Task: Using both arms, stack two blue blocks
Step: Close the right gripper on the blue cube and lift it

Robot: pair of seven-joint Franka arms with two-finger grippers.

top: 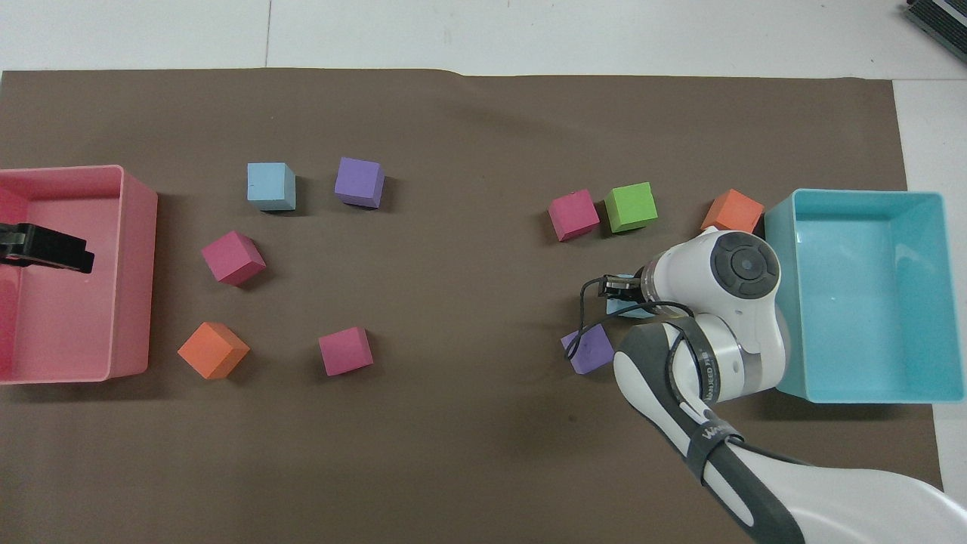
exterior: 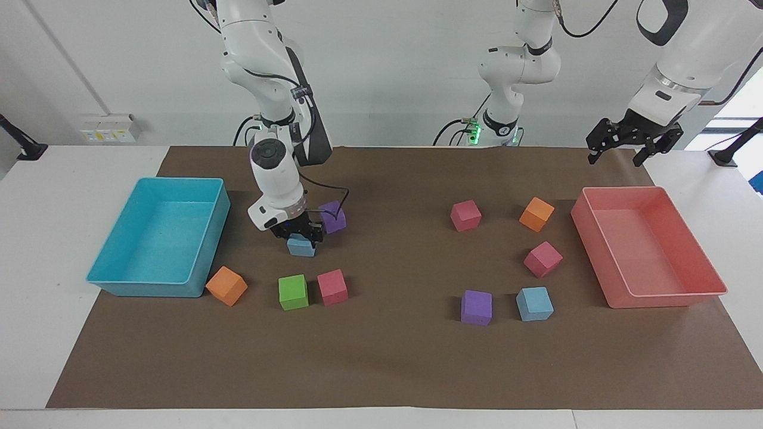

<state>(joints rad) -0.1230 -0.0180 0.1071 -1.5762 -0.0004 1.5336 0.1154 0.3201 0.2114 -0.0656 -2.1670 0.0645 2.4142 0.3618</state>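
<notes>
Grip is the matter in hand: the right gripper sits low over the nearer blue block, which lies directly under the wrist, the fingers straddling its top. Whether they have clamped the cube yet cannot be told from either view. A cube has no long axis, so only the squareness of the fingers to its faces counts.

The second blue block rests on the brown mat toward the left arm's end, farther from the robots, just beside a purple cube. The left gripper waits in the air, jaws spread and empty, above the mat's edge by the pink tray; that arm is the closer one to this block.

Room is tight around the straddled block: another purple cube stands near it, a cable draped over it, and the turquoise tray flanks the arm. Straight up looks like the clearest way out.
</notes>
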